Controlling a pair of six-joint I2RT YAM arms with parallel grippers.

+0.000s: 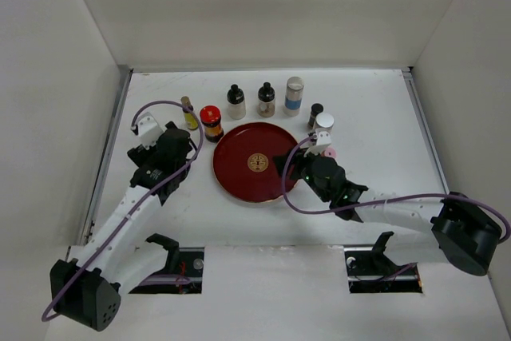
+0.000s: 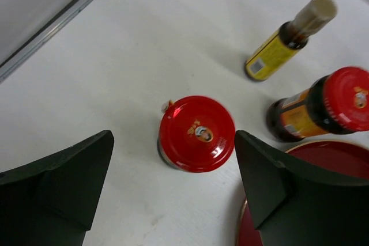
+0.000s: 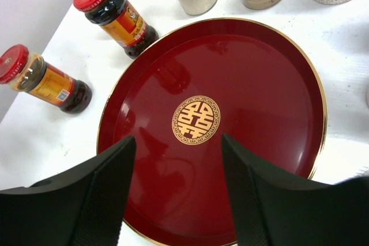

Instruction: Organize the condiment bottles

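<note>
A red-capped jar [image 2: 196, 133] stands upright on the table, below and between my open left gripper's fingers [image 2: 173, 156]; they do not touch it. In the top view my left gripper [image 1: 177, 149] hides this jar. A yellow-labelled bottle [image 1: 189, 114] and a second red-capped jar [image 1: 211, 122] stand just beyond. Along the back stand two black-capped jars [image 1: 235, 101] [image 1: 266, 99] and a silver-capped, blue-banded jar [image 1: 295, 95]. A small dark bottle [image 1: 316, 113], a silver-capped white jar [image 1: 324, 126] and a pink one [image 1: 329, 153] stand right of the plate. My right gripper [image 3: 177, 142] is open and empty over the plate.
The round dark red plate [image 1: 235, 177] with a gold emblem lies mid-table and carries nothing; it fills the right wrist view [image 3: 259, 84]. White walls enclose the table on the left, right and back. A metal rail [image 2: 57, 18] runs along the left edge.
</note>
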